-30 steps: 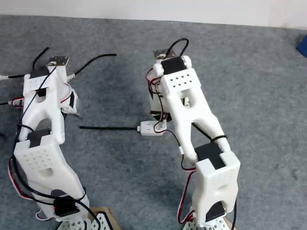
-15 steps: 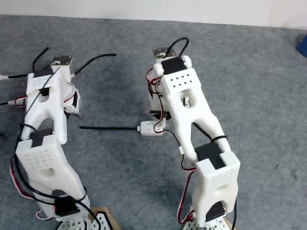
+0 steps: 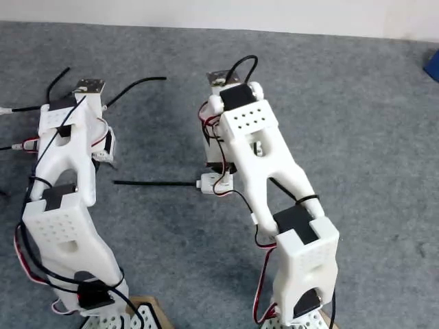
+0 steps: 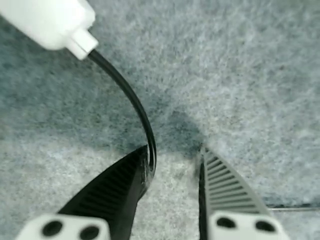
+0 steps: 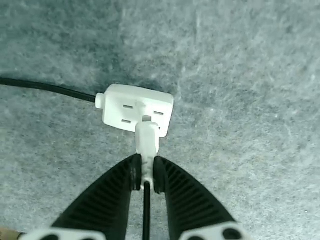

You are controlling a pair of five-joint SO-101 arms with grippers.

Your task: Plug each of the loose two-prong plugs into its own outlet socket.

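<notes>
On the grey carpet (image 3: 370,137), the right hand (image 5: 146,162) clasps a plug (image 5: 148,137), the left hand (image 4: 174,151) unclenched.

— What sort of place is shown here?
— A robotics lab bench is suggested. Two white printed arms, left arm (image 3: 65,236) and right arm (image 3: 264,147), are mounted on wooden base boards (image 3: 149,310). Servo wires (image 3: 263,288) are left exposed above a grey felt-covered table (image 3: 370,151), which is set against a plain wall (image 3: 206,12).
</notes>
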